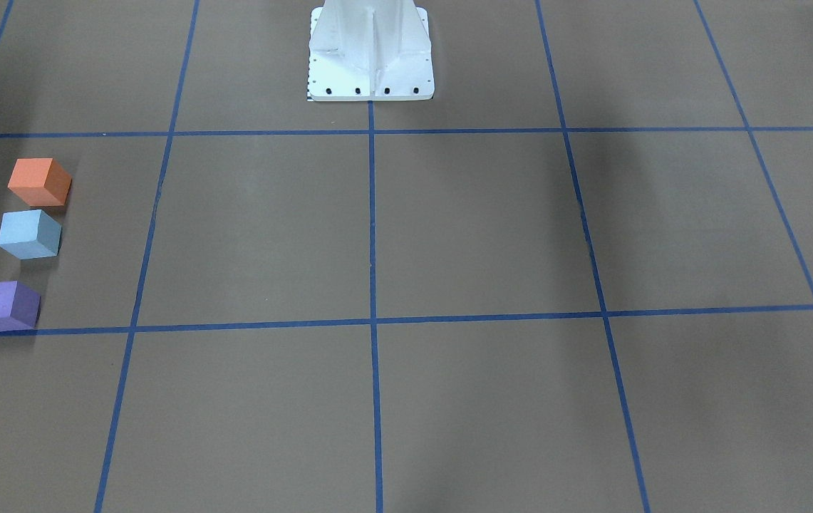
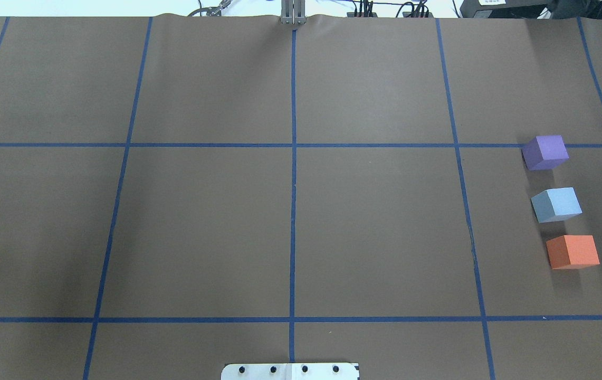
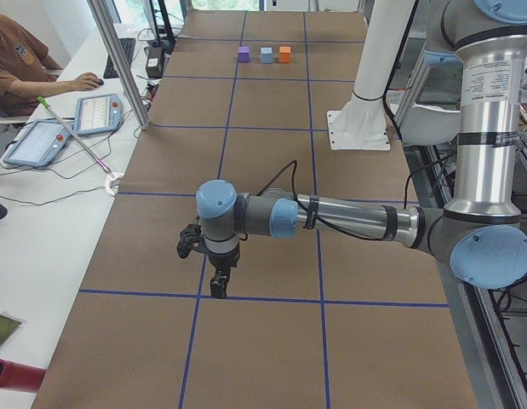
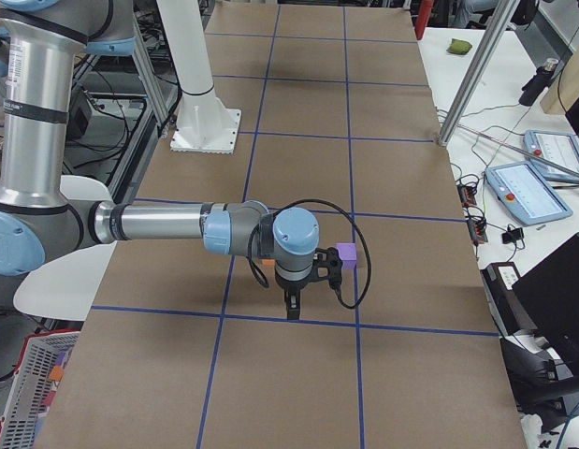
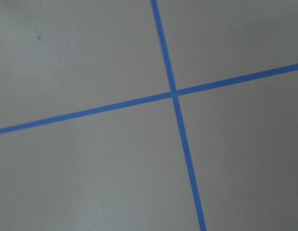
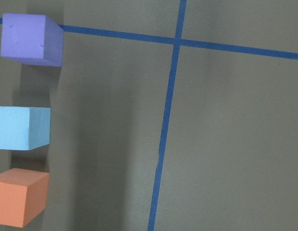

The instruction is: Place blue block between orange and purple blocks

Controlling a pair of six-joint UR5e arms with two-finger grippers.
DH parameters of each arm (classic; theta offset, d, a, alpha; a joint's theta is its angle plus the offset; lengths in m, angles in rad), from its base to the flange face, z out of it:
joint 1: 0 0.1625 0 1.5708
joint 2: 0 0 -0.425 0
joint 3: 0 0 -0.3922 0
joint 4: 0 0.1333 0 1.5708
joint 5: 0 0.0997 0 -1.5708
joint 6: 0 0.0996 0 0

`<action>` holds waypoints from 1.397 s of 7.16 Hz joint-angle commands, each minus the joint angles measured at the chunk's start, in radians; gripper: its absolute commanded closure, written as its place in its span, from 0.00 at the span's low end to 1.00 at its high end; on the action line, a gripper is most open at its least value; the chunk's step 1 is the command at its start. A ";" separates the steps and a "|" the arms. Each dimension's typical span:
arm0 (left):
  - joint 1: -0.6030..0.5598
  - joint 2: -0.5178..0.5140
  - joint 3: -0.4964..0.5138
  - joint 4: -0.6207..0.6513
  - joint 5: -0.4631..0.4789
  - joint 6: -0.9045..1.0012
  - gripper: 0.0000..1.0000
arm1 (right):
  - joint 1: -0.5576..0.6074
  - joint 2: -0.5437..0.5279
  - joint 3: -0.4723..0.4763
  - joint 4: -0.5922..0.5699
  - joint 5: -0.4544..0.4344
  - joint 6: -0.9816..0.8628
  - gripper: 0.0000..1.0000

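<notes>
- The blue block rests on the counter, in 1 row between the orange block and the purple block, touching neither.
- Judged from that, the placement looks done, and nothing seems left but pulling clear.
- The right claw hangs beside the row. I cannot tell whether it is released or clenched.
- The left claw hovers well apart from the blocks, and I cannot tell its state either.

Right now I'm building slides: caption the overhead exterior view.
Blue block sits between purple block and orange block, all apart, on the gridded table.
</notes>
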 commanded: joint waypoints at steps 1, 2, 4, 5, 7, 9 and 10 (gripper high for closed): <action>-0.035 0.022 0.010 -0.010 -0.039 -0.003 0.00 | -0.001 0.001 -0.038 0.000 0.002 0.001 0.00; -0.037 0.025 -0.027 0.001 -0.144 -0.015 0.00 | -0.001 0.008 -0.032 0.002 0.000 0.004 0.00; -0.035 0.024 -0.053 -0.002 -0.153 -0.088 0.00 | -0.001 0.010 0.020 0.003 0.000 0.033 0.00; -0.035 0.033 -0.056 -0.007 -0.156 -0.091 0.00 | -0.001 0.008 0.039 0.003 0.002 0.068 0.00; -0.032 0.048 -0.048 -0.010 -0.144 -0.078 0.00 | -0.001 0.010 0.042 0.003 0.003 0.068 0.00; -0.032 0.048 -0.042 -0.010 -0.142 -0.077 0.00 | -0.001 0.008 0.040 0.002 0.003 0.068 0.00; -0.032 0.048 -0.039 -0.010 -0.142 -0.077 0.00 | -0.001 0.008 0.039 0.002 0.003 0.067 0.00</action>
